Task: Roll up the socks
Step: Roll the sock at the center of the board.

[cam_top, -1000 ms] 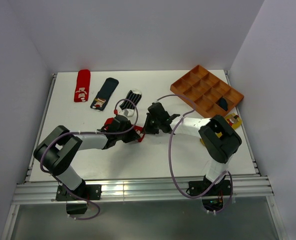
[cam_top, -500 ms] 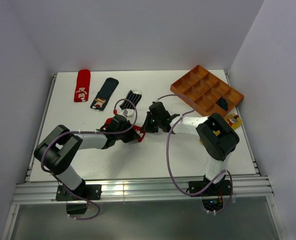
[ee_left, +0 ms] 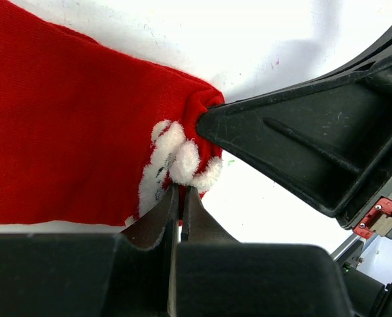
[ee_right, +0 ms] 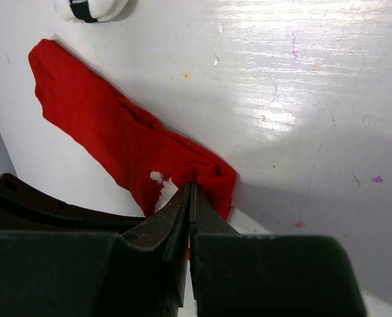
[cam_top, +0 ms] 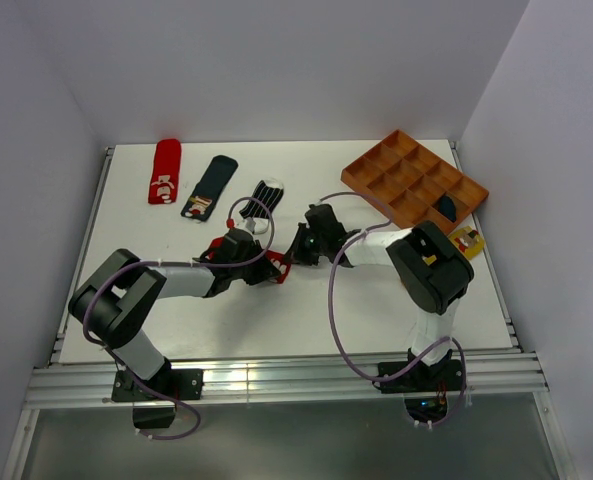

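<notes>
A red sock with white marks (ee_left: 70,125) lies flat on the white table between my two arms. My left gripper (ee_left: 180,191) is shut on the sock's end, right at the fluffy white marks. My right gripper (ee_right: 192,186) is shut on a bunched fold of the same red sock (ee_right: 116,132). In the top view both grippers, left (cam_top: 272,268) and right (cam_top: 294,260), meet tip to tip over it. At the back lie a second red sock (cam_top: 164,170), a navy sock with a patch (cam_top: 209,186) and a striped sock (cam_top: 261,202).
An orange compartment tray (cam_top: 396,165) stands at the back right with a dark navy sock (cam_top: 445,207) in one compartment. A yellow item (cam_top: 466,240) shows beside the right arm's elbow. The table's edges run along a metal frame.
My right gripper has stayed shut on the red sock's fold, and its arm has shifted slightly left. The left gripper keeps its grip and has not moved.
</notes>
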Motion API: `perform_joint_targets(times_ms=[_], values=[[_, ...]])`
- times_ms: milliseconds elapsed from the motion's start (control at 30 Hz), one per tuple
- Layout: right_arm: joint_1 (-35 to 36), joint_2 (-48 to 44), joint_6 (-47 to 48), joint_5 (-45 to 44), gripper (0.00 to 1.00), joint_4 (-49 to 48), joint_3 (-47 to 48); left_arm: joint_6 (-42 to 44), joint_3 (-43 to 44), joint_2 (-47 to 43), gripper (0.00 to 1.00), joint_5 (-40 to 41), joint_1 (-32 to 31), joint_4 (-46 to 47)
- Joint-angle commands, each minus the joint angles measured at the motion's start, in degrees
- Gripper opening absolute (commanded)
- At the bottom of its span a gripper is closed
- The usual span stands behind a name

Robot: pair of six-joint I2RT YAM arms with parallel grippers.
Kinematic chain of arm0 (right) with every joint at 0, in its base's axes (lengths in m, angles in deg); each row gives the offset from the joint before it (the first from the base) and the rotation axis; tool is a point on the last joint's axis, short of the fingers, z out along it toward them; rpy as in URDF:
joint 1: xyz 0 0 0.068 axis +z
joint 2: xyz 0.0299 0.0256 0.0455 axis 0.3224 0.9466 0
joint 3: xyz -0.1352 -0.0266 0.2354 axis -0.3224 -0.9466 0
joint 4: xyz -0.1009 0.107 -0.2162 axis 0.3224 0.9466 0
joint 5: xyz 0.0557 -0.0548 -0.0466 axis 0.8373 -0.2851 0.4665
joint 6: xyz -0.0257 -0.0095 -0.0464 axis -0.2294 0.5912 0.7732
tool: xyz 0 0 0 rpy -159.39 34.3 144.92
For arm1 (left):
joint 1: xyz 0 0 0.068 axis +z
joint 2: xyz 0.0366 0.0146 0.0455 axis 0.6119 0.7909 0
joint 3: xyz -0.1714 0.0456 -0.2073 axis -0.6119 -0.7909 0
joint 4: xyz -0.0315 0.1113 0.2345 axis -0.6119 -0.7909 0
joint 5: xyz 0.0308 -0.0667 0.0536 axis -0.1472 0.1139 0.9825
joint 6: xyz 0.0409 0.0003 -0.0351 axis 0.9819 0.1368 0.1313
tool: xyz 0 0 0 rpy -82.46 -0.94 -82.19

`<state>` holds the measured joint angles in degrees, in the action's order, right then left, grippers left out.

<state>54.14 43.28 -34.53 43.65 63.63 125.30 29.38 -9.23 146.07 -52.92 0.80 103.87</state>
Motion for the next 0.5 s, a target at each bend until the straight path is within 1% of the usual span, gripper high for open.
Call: perform_joint_targets(times_ms=[0, 67, 100, 133, 200, 233, 267, 400, 467], values=[[-0.4, 2.0, 2.9, -0.3, 0.06, 2.0, 1.3, 1.2, -1.5, 2.2, 0.0, 1.2, 0.3, -4.4], [-0.3, -0.8, 3.7, -1.3, 0.08, 2.7, 1.5, 1.2, -1.4, 2.4, 0.0, 0.8, 0.4, -4.3], [-0.3, -2.0, 4.2, -3.3, 0.09, 4.5, 1.5, 1.3, -1.3, 2.3, 0.0, 0.8, 0.4, -4.4], [-0.2, -3.1, 5.2, -4.9, 0.12, 5.9, 2.1, 1.3, -1.3, 2.3, 0.0, 0.8, 0.4, -4.4], [0.1, -5.6, 6.2, -8.5, 0.15, 10.0, 2.9, 1.3, -1.3, 2.4, 0.0, 0.7, 0.4, -4.3], [0.2, -6.2, 6.3, -9.2, 0.2, 11.0, 3.4, 1.3, -1.2, 2.6, 0.0, 0.7, 0.4, -4.3], [0.3, -6.8, 6.2, -9.8, 0.21, 12.0, 3.9, 1.3, -1.2, 2.6, 0.0, 0.6, 0.4, -4.2], [1.8, -5.9, 6.0, -14.5, 0.31, 19.7, 7.1, 1.2, -1.3, 2.6, 0.0, 0.4, 0.5, -4.1], [3.1, -4.7, 5.6, -16.6, 0.32, 21.3, 9.0, 1.4, -1.3, 2.5, 0.0, 0.3, 0.5, -4.1]])
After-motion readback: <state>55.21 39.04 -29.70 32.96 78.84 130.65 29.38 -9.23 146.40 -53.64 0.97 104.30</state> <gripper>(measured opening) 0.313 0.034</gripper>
